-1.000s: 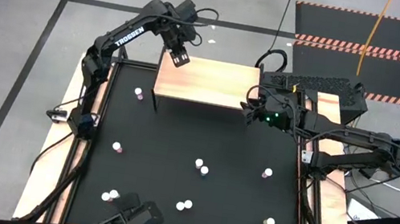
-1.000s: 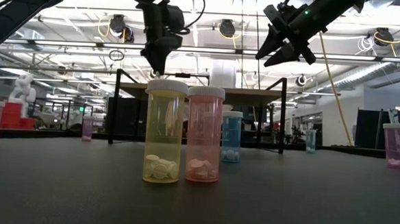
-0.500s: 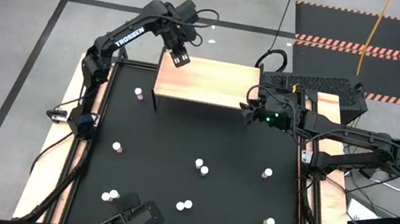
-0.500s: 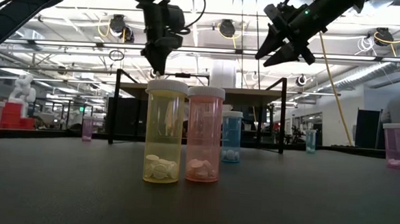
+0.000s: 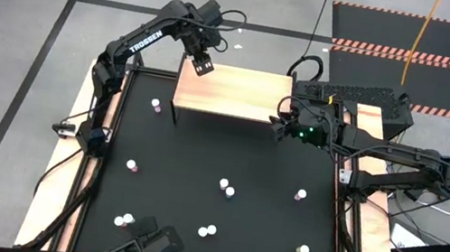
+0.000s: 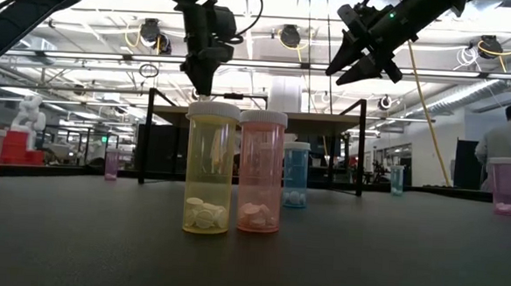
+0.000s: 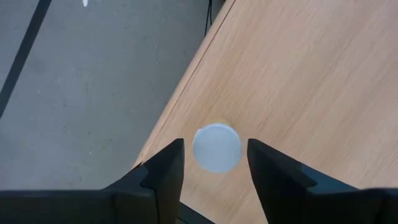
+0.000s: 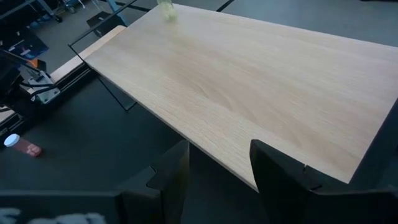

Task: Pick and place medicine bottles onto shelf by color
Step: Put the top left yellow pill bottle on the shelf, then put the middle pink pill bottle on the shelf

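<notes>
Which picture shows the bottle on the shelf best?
The left wrist view: the bottle stands on the shelf between the left gripper fingers. The right wrist view shows it blurred, far off; the others hide it.

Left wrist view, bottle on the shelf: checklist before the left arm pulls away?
1. Bottle standing on the shelf: ok, white cap faces up over the wood.
2. Left pincer let go: ok, a gap shows on both sides of the cap.
3. Bottle's margin from the shelf edge: not ok, it sits close to the corner.
4. Bottle colour for the sorting: cannot tell, the cap hides the body.
5. Right pincer out of the way: ok, it hangs open at the shelf's opposite end.
6. Bottles left on the table: not ok, several remain.
</notes>
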### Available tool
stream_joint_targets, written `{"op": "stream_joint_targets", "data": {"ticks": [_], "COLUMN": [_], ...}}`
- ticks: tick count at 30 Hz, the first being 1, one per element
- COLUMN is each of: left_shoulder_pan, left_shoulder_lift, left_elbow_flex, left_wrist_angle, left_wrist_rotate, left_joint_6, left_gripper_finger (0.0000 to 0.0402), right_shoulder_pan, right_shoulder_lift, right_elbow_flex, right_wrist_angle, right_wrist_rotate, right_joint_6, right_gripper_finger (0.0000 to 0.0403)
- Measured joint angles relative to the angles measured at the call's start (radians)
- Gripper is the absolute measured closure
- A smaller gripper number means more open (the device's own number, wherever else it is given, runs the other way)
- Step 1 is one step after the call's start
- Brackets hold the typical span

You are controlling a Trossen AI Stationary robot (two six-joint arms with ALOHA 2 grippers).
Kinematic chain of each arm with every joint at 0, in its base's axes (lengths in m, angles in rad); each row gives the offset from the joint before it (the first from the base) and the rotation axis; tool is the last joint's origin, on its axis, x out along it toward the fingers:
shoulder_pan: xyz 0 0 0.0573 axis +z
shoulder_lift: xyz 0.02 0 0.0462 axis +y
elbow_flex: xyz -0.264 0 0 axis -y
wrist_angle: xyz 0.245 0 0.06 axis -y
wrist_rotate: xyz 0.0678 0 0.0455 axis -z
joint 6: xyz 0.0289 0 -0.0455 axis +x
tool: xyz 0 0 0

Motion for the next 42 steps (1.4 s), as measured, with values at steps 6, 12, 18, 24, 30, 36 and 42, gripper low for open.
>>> {"op": "stream_joint_targets", "data": {"ticks": [6, 12, 18, 24, 30, 36, 42], "left_shoulder_pan": [0.001, 0.001, 0.001, -0.007, -0.031, -0.08, -0.287], "left_shoulder_lift": [0.0, -0.026, -0.116, -0.279, -0.41, -0.479, -0.56], "left_elbow_flex": [0.0, -0.001, -0.001, -0.001, 0.0, 0.0, 0.0], "left_wrist_angle": [0.0, 0.002, 0.014, -0.026, -0.036, -0.095, -0.083], "left_wrist_rotate": [0.0, -0.003, -0.003, -0.003, 0.009, 0.108, -0.032], "left_joint_6": [0.005, 0.015, 0.049, 0.049, -0.001, -0.186, -0.321], "left_gripper_finger": [0.022, 0.0219, 0.0219, 0.022, 0.022, 0.022, 0.022], "right_shoulder_pan": [0.0, 0.0, 0.0, 0.0, 0.0, 0.0, 0.001], "right_shoulder_lift": [0.0, 0.0, 0.0, 0.0, 0.0, 0.0, 0.001], "right_elbow_flex": [0.0, 0.0, 0.0, 0.0, 0.0, 0.0, -0.036], "right_wrist_angle": [0.0, 0.0, 0.004, 0.02, 0.146, 0.237, 0.219], "right_wrist_rotate": [0.0, 0.0, 0.0, 0.001, -0.127, -0.255, -0.261], "right_joint_6": [0.0, 0.0, 0.0, -0.001, -0.103, -0.211, -0.135], "right_gripper_finger": [0.0238, 0.0238, 0.0238, 0.0238, 0.0238, 0.0238, 0.0238]}}
